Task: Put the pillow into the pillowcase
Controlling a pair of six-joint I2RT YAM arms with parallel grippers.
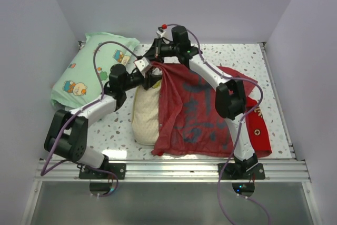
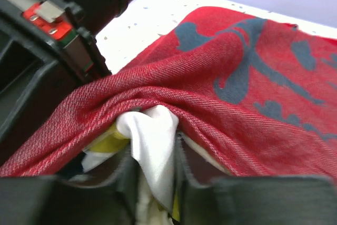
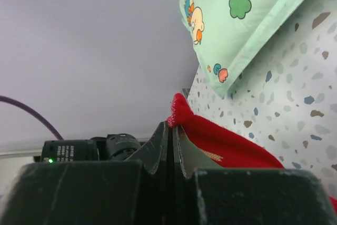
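The cream-yellow pillow (image 1: 144, 117) lies lengthwise at the table's centre. Its right side and far end are covered by the red pillowcase (image 1: 195, 114), plain side with grey marks up. My left gripper (image 1: 149, 80) is at the pillow's far end. In the left wrist view it (image 2: 155, 168) is partly open around white and yellow pillow fabric (image 2: 152, 135) under the pillowcase edge (image 2: 231, 88). My right gripper (image 1: 153, 62) is just beyond it and holds the case's edge raised. In the right wrist view it (image 3: 172, 130) is shut on a bunched red tip (image 3: 180, 110).
The mint-green cartoon-print pillow (image 1: 89, 69) lies at the far left against the wall, also in the right wrist view (image 3: 237, 19). Speckled tabletop (image 1: 237, 56) shows at the far right. White walls stand on three sides. A metal rail (image 1: 174, 169) runs along the near edge.
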